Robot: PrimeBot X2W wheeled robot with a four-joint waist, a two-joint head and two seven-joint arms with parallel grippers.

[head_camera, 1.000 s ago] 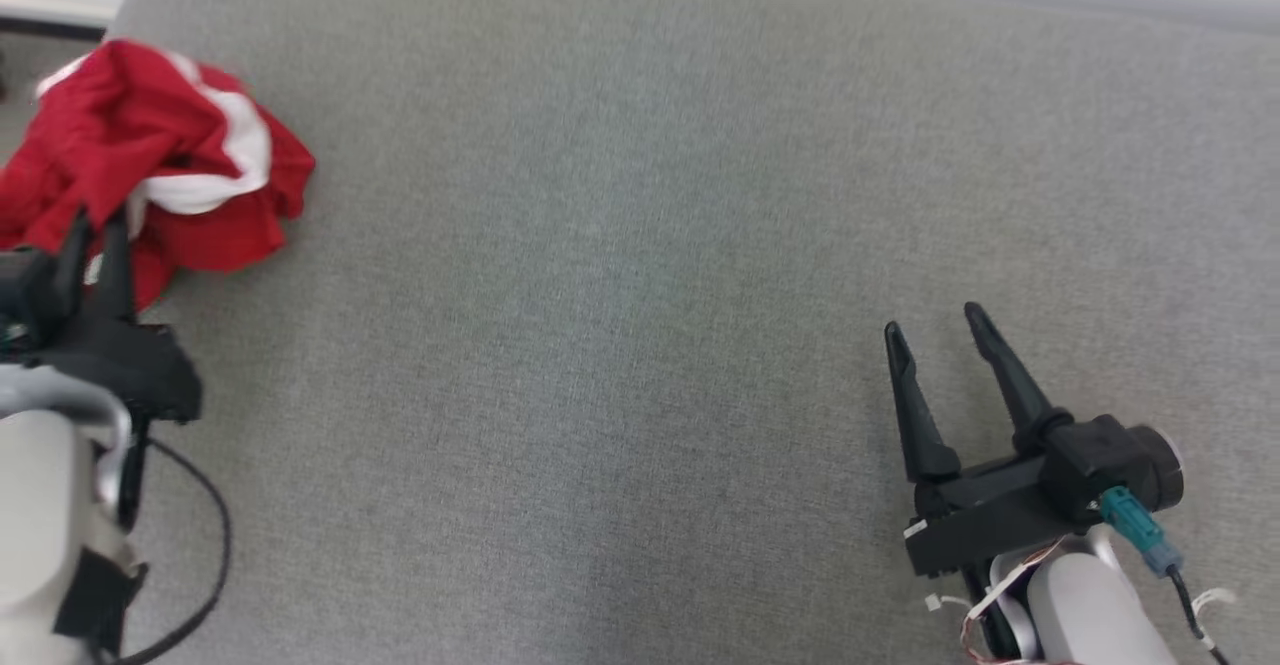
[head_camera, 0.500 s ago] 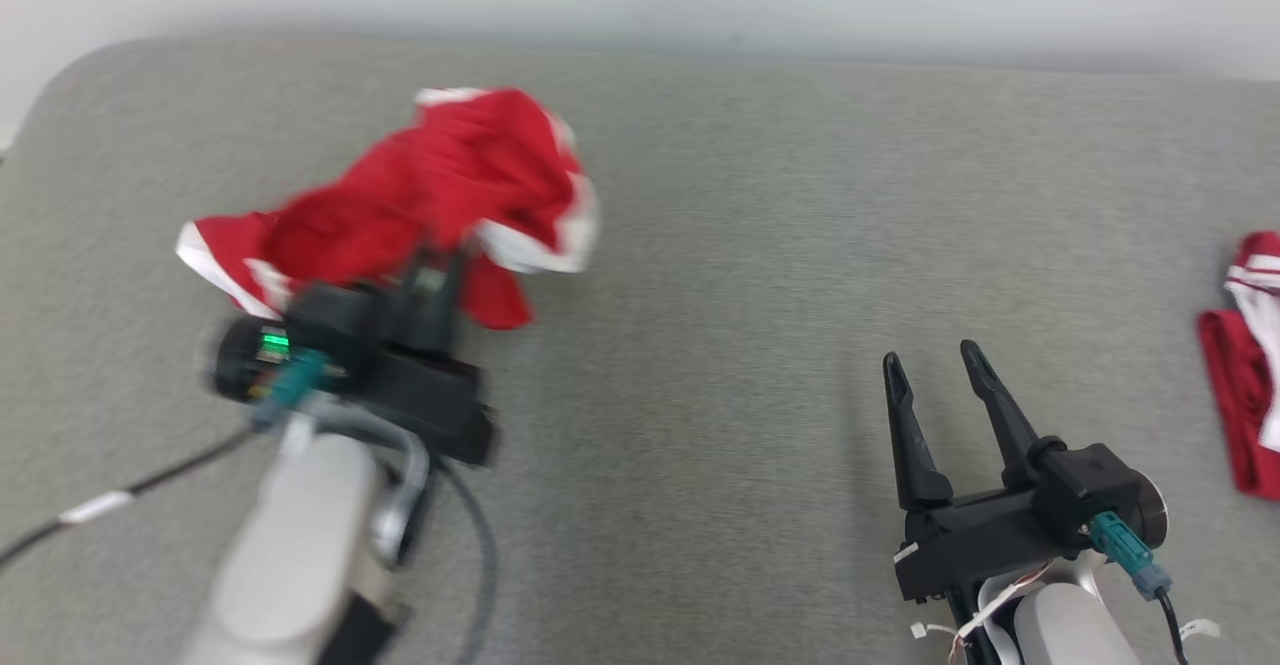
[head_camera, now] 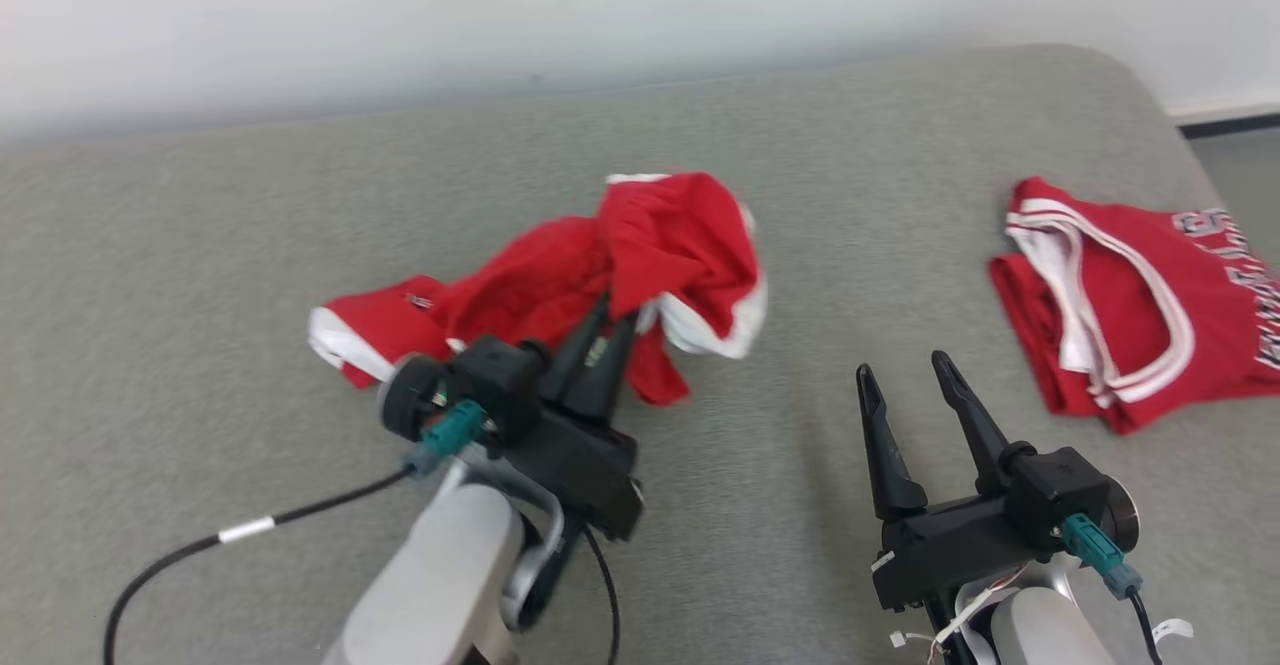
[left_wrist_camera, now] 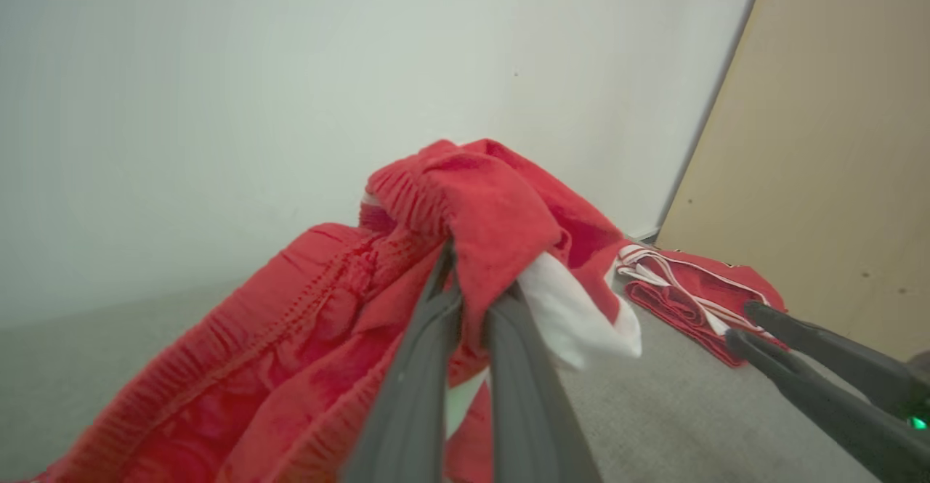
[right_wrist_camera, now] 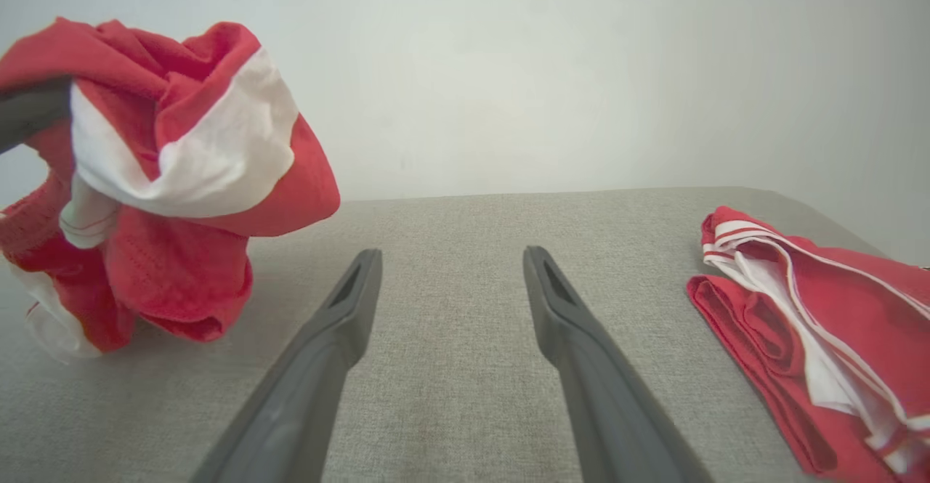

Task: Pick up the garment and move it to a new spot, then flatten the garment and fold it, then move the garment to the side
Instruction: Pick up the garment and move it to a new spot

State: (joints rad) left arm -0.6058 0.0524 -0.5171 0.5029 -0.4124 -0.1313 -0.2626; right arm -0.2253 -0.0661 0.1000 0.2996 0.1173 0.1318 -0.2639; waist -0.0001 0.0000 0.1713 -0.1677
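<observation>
As far as the left gripper (head_camera: 612, 317) goes: jaws pinched tight on a fold of the crumpled red fabric garment with white trim (head_camera: 560, 275), with the cloth bunched up over the tips.
Garment spot: roughly mid-surface. The gripped bunch is held up, and the rest trails down onto the grey woven fabric surface (head_camera: 250, 245) toward the robot's left.
Left arm extras: a thin black cable (head_camera: 300, 510) loops off the wrist across the surface.
Right gripper (head_camera: 902, 363): jaws spread wide with nothing between them, hovering low over bare grey. It's near the garment but not touching it.
Further right: a folded red jersey with white striped trim (head_camera: 1130, 315) lies flat near the surface's right end, well apart from the held garment.
Background: plain white wall (head_camera: 400, 15) behind the surface.
</observation>
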